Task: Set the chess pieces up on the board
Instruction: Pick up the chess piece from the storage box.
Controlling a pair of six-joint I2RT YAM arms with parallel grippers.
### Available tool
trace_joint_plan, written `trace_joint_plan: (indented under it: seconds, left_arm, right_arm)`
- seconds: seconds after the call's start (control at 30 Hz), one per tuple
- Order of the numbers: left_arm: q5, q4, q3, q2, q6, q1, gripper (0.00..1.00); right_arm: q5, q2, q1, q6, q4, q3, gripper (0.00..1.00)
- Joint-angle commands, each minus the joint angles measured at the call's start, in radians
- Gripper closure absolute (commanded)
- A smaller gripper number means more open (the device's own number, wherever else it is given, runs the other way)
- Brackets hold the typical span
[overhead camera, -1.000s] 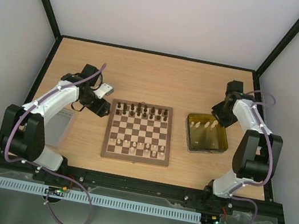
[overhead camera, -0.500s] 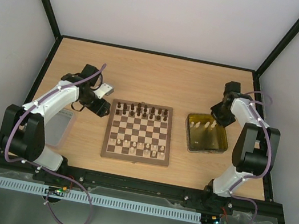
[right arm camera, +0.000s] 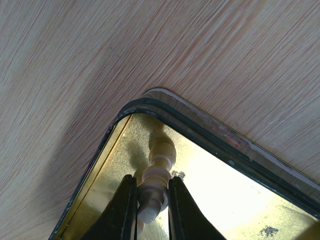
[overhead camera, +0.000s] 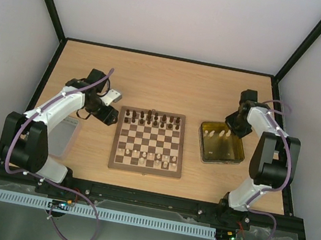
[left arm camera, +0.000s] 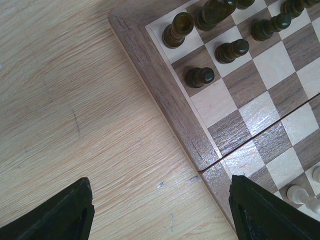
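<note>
The board [overhead camera: 144,170] lies at mid-table, with dark brown chess pieces [overhead camera: 151,118] on its far rows and cream chess pieces [overhead camera: 145,154] on its near rows. My right gripper [overhead camera: 231,127] reaches into the far right corner of the yellow tray [overhead camera: 220,162]. In the right wrist view it [right arm camera: 151,200] is shut on a cream piece [right arm camera: 156,182] standing on the tray floor [right arm camera: 225,185]. My left gripper [overhead camera: 110,117] hangs open just left of the board. The left wrist view shows it [left arm camera: 160,187] empty over bare table beside the board's border [left arm camera: 165,100], near a dark piece [left arm camera: 200,76].
More cream pieces [overhead camera: 216,137] stand in the tray. A grey translucent lid [overhead camera: 64,136] lies beside the left arm at the table's left edge. Black frame posts and pale walls enclose the table.
The right gripper's fingers have closed on the cream piece in the tray corner, and the right arm has come down slightly. The left arm has not moved.
</note>
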Motion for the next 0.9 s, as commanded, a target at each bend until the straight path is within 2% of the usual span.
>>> trace_joint_plan:
  seconds: [0.0, 0.4, 0.73, 0.87]
  left_arm:
    - [-0.008, -0.009, -0.01, 0.004, -0.007, -0.002, 0.25]
    - [-0.005, -0.009, -0.011, 0.011, -0.005, -0.002, 0.25]
    - [-0.004, -0.01, -0.01, 0.015, -0.002, -0.002, 0.25]
    - [-0.004, -0.012, -0.009, 0.021, -0.001, -0.002, 0.25]
  right_arm:
    - [0.009, -0.019, -0.005, -0.003, -0.005, -0.025, 0.98]
    - [0.056, -0.077, -0.005, -0.023, -0.06, 0.045, 0.98]
    - [0.023, -0.127, 0.0, -0.044, -0.103, 0.083, 0.98]
    - [0.029, -0.189, 0.048, -0.053, -0.15, 0.111, 0.98]
